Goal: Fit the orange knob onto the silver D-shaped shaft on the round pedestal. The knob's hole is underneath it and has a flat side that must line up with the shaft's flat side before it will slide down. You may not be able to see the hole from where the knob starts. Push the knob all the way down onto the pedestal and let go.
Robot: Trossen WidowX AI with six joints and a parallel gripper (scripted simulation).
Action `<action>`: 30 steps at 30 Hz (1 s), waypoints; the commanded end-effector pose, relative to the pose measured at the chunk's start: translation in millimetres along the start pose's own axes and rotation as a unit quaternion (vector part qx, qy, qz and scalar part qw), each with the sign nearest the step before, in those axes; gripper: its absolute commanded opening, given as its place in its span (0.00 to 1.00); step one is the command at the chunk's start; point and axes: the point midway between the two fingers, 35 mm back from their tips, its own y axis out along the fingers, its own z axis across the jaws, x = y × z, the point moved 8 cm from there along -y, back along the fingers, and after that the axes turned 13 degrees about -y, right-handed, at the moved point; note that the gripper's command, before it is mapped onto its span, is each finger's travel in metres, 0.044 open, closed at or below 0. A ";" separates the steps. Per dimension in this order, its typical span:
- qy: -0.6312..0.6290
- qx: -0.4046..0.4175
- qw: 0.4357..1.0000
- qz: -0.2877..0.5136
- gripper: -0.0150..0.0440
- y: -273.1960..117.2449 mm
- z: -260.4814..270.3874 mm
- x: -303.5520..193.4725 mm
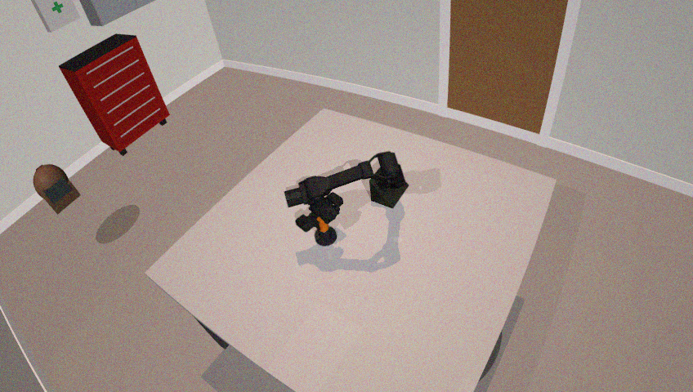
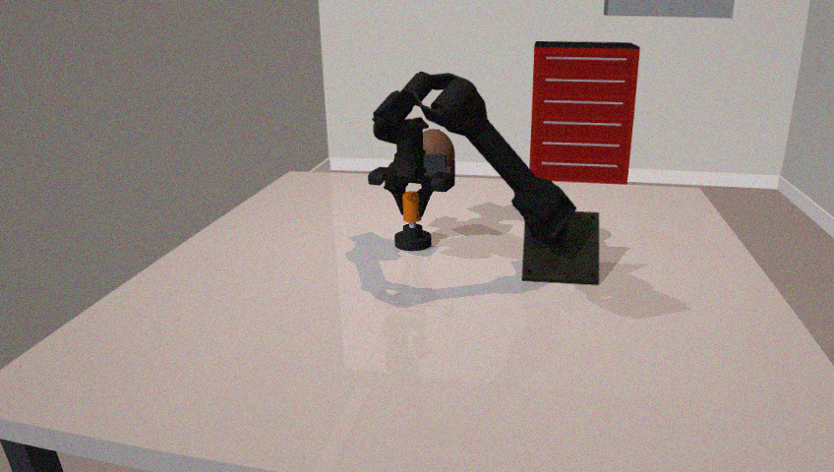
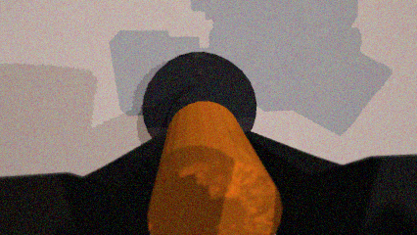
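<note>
The orange knob (image 1: 323, 225) (image 2: 411, 206) (image 3: 210, 166) is held nearly upright above the round black pedestal (image 1: 325, 237) (image 2: 412, 240) (image 3: 201, 73). A short piece of the silver shaft (image 2: 412, 224) shows between the knob's lower end and the pedestal in the exterior view, so the knob is not down on the pedestal. Whether the shaft's tip is inside the hole cannot be told. My gripper (image 2: 411, 211) is shut on the knob, one finger on each side. The hole, its flat side and the shaft's flat side are hidden.
The arm's base (image 1: 389, 189) (image 2: 561, 257) stands on the table (image 1: 437, 291) (image 2: 468, 380), to the right of the pedestal in the top and exterior views. A red drawer cabinet (image 1: 116, 92) (image 2: 582, 111) stands off the table by the wall.
</note>
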 end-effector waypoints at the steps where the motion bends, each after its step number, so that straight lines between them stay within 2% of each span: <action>1: -0.003 -0.003 1.000 -0.001 0.25 0.4 -1.1 0.4; 9: -0.007 -0.003 1.000 -0.001 0.25 -4.9 -1.9 1.4; 16: -0.107 -0.004 0.994 0.000 0.25 -5.6 -1.8 0.2; 30: -0.107 -0.004 0.994 -0.001 0.25 0.5 -0.9 0.0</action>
